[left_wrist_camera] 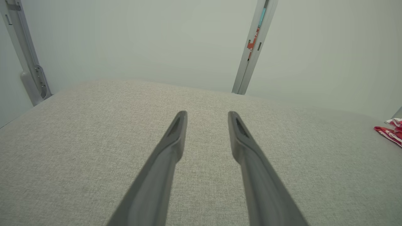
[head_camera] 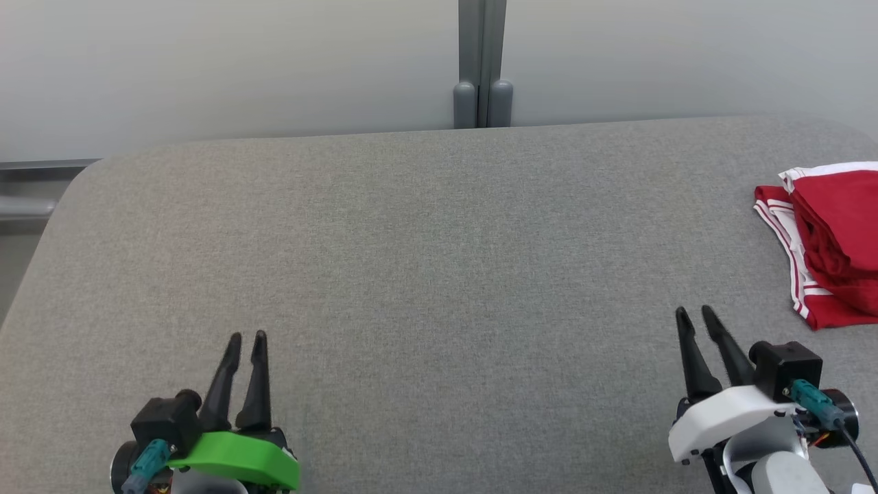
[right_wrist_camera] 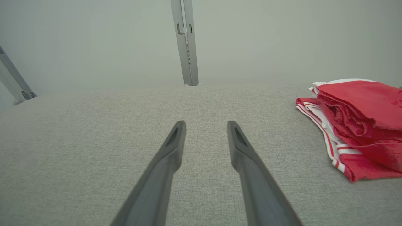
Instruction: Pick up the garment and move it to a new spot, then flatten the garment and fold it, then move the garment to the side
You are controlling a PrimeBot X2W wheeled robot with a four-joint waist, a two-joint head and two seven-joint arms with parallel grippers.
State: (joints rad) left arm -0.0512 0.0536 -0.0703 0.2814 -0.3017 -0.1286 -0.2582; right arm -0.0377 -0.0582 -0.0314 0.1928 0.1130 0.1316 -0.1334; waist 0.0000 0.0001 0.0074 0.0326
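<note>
The garment (head_camera: 833, 240) is red with white striped trim and lies folded in a stack at the right edge of the grey table (head_camera: 425, 240). It also appears at the right in the right wrist view, garment (right_wrist_camera: 358, 119), and as a sliver of garment (left_wrist_camera: 391, 133) in the left wrist view. My right gripper (head_camera: 696, 317) hovers near the front right, left of and below the garment, apart from it, open with nothing between its fingers. My left gripper (head_camera: 247, 339) stands at the front left, open and empty, far from the cloth.
A grey post (head_camera: 482, 65) rises behind the table's far edge against a pale wall. The table's rounded corners (head_camera: 89, 175) show at the back left. Grey fabric surface stretches between the two grippers.
</note>
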